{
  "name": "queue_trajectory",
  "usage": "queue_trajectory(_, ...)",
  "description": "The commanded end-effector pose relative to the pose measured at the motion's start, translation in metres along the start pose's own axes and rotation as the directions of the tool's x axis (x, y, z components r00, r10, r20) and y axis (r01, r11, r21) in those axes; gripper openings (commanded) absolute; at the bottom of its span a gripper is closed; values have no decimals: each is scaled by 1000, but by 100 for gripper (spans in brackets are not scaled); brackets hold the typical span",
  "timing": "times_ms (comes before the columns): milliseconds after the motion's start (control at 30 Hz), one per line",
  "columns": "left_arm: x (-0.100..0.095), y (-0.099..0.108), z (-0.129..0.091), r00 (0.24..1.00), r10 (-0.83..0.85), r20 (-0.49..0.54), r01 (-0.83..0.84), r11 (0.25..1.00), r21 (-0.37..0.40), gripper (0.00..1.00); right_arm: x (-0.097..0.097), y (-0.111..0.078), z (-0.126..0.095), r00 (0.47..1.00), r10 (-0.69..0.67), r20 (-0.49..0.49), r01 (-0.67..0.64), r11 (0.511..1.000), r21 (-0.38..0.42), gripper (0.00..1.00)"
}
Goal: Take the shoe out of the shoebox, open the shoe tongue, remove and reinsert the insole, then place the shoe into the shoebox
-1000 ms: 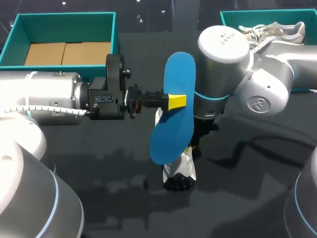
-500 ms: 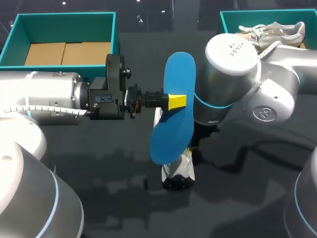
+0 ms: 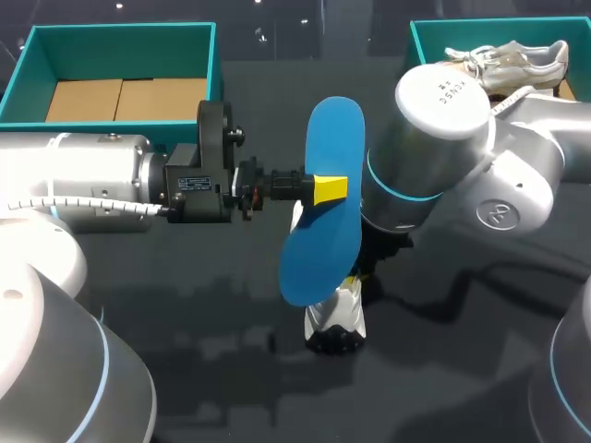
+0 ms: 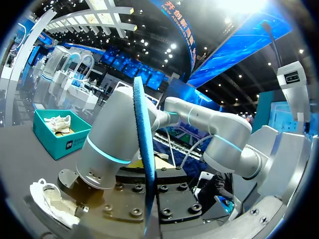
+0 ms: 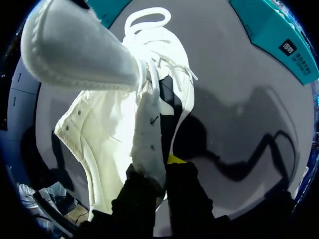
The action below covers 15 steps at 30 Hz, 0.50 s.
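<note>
My left gripper (image 3: 329, 189) is shut on the blue insole (image 3: 325, 208), holding it on edge above the table's middle. In the left wrist view the insole (image 4: 143, 159) rises edge-on from between the fingers. Under and behind it stands the white shoe (image 3: 336, 318), with only its heel end showing in the head view. My right arm (image 3: 434, 157) hangs over the shoe and hides its own gripper there. In the right wrist view my right gripper (image 5: 160, 172) is shut on the shoe's tongue (image 5: 149, 137), pulling it up from the shoe (image 5: 107, 129).
A teal shoebox (image 3: 28, 65) with a cardboard floor stands at the back left. A second teal box (image 3: 425, 37) at the back right holds another white shoe (image 3: 508, 60). The dark table (image 3: 203, 369) stretches in front of the shoe.
My right arm's upper joints have swung a little to the right and toward the front, and the shoe's heel end has shifted slightly. The left arm and the insole have stayed put.
</note>
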State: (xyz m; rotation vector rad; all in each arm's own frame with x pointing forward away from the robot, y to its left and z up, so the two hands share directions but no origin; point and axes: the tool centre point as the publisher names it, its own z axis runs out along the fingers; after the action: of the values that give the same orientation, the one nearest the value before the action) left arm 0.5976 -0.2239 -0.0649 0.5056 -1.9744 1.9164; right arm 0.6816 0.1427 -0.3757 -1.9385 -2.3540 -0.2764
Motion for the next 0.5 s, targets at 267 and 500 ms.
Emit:
queue_trajectory(267,0,1,2,1000,0,1,0,1000,3,0,-3,0,17,999,1,-38,-1,1000,6,0)
queue_trajectory(500,0,1,2,1000,0,1,0,1000,3,0,-2,-2,17,999,-2,-53,3,1000,8,100)
